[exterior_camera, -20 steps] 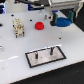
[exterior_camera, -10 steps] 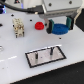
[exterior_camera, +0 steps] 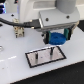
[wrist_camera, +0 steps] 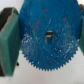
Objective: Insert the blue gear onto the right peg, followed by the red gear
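above the bench's middle, the gripper [exterior_camera: 56, 38], clenched on the blue gear [wrist_camera: 49, 35], has carried it off the far edge toward the right peg [exterior_camera: 50, 52]; lowering onto it likely follows.

gear [exterior_camera: 57, 38] in claw [exterior_camera: 56, 39], above plate [exterior_camera: 46, 56]

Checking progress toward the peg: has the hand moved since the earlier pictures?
Yes. The hand, shut on the blue gear, has come toward the grey plate and now hangs just above its far edge.

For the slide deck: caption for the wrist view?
Hand gripping the flat round bright-blue plastic gear between its teal fingers.
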